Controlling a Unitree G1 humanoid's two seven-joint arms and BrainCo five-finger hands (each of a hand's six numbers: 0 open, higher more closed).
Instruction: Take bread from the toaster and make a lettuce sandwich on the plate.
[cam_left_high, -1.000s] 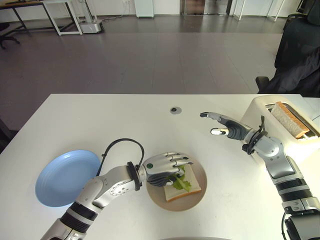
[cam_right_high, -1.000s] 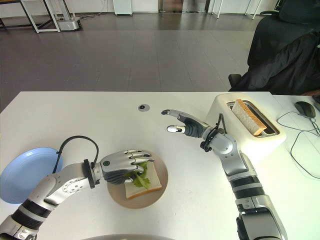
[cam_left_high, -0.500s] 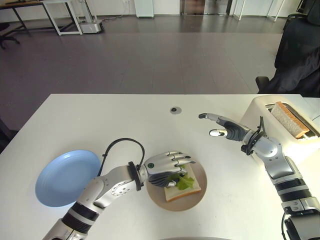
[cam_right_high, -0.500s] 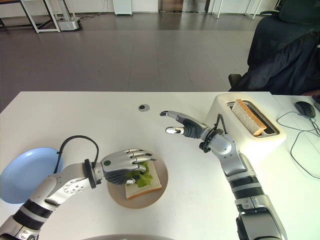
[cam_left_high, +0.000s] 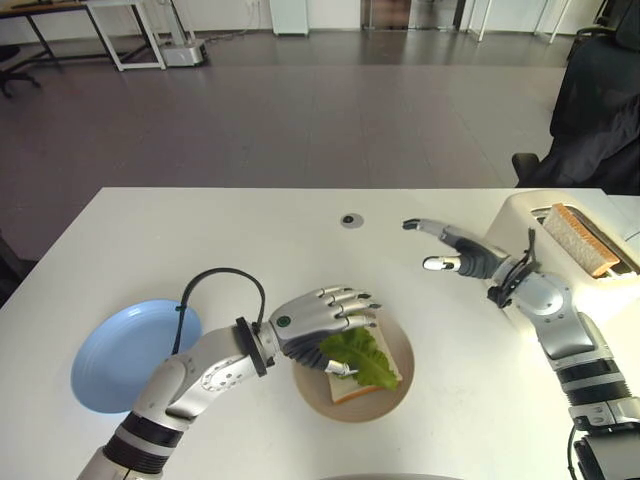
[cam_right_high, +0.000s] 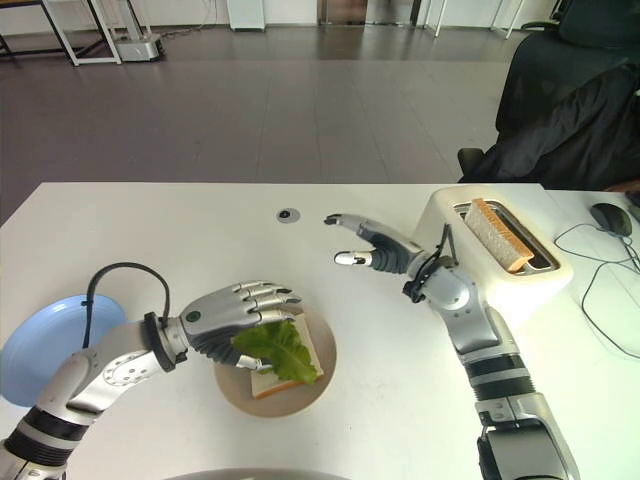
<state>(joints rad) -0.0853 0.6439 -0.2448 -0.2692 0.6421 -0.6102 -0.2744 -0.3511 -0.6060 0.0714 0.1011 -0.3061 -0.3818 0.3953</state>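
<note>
A brown plate (cam_left_high: 309, 390) lies near the table's front middle with a slice of bread (cam_left_high: 391, 378) on it. A green lettuce leaf (cam_left_high: 358, 357) lies on top of the bread. My left hand (cam_left_high: 316, 319) hovers over the plate's left side with its fingers spread, and its thumb tip is by the leaf's left edge. The white toaster (cam_left_high: 533, 216) stands at the right with another slice of bread (cam_left_high: 577, 238) upright in its slot. My right hand (cam_left_high: 452, 251) is open, held above the table just left of the toaster.
A light blue plate (cam_left_high: 128, 353) lies at the front left. A small round grommet (cam_left_high: 348, 220) sits in the table's middle rear. A computer mouse (cam_right_high: 607, 217) and its cable lie right of the toaster. A dark chair (cam_right_high: 570, 100) stands behind the table's right corner.
My left hand has drawn back to the left and lifted off the bread, leaving the lettuce spread out on the slice. My right hand has barely shifted.
</note>
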